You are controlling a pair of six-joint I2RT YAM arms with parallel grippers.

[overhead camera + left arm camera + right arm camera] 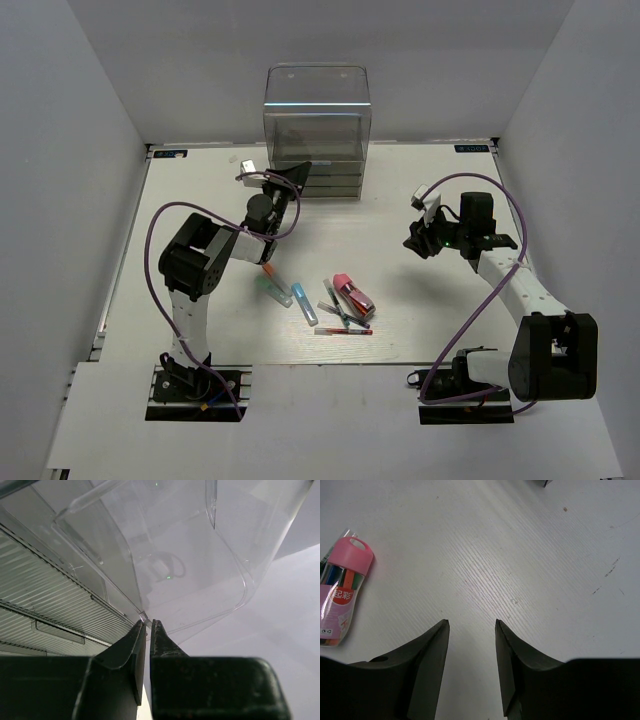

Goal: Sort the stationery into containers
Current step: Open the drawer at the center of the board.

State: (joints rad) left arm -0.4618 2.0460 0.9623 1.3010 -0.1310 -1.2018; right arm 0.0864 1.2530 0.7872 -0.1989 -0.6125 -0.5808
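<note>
On the clear plastic marker pack with the pink cap (pixel 342 592) you can read two white Chinese characters on a red band: the second is 彩, the first looks like 起. You'll find the small round marks at its lower end too tiny to read

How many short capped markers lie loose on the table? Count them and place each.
3. The orange-capped marker lies nearest the left arm, the teal-capped marker just nearer the bases, the blue-capped marker right of that. The pen pile may hide more.
</note>
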